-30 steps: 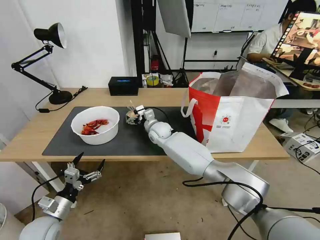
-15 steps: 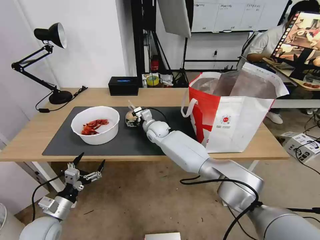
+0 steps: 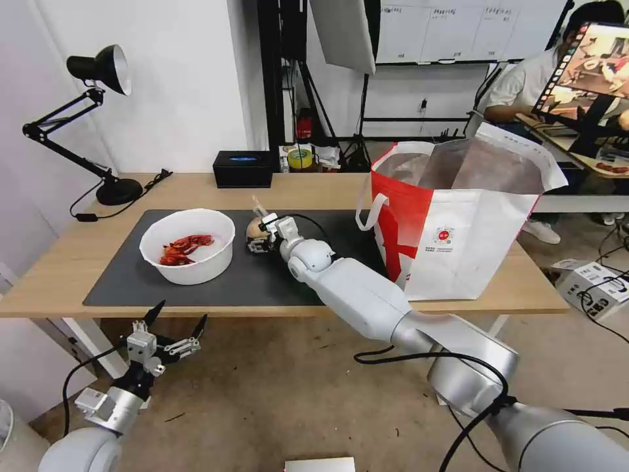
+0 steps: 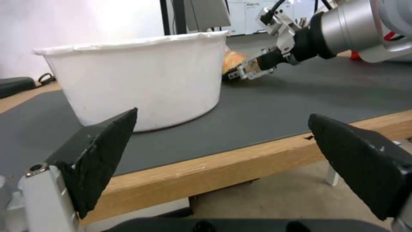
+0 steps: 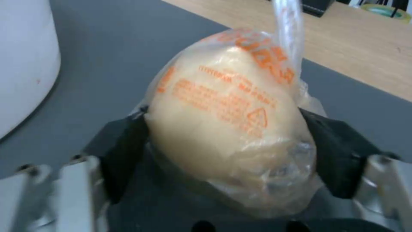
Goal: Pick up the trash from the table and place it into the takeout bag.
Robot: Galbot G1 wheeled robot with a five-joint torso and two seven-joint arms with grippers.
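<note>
Nearest, below the table's front edge on the left, the left gripper (image 3: pixel 171 322) hangs idle with its black fingers spread wide and nothing between them; from its wrist camera those fingers (image 4: pixel 99 151) frame the table (image 4: pixel 214 167) edge and the side of the white bowl (image 4: pixel 137 83). Judging by how things lie, the task is well under way but not finished: of the trash, the white bowl with red shells (image 3: pixel 188 245) sits on the left part of the dark grey mat (image 3: pixel 255 278), not yet collected, and the bagged bun (image 3: pixel 256 229) is just now being taken in hand near the middle of the mat, not yet carried to the takeout bag (image 3: pixel 452 223). No hinged tray or tissue can be seen on the tabletop; whether they lie inside the bag cannot be told, since its foil-lined mouth shows little of the contents. The right gripper (image 3: pixel 261 239) reaches across the mat from the right and is closing around the bun (image 5: pixel 227 129), one black pad beside each flank of the clear, orange-printed wrapper, the gap between the pads about as wide as the bun itself. The bun looks low, at or barely off the mat; which, I cannot tell. Farther right stands the red-and-white bag, upright and open. Farthest back, a black box (image 3: pixel 242 168) rests on the bare wood.
</note>
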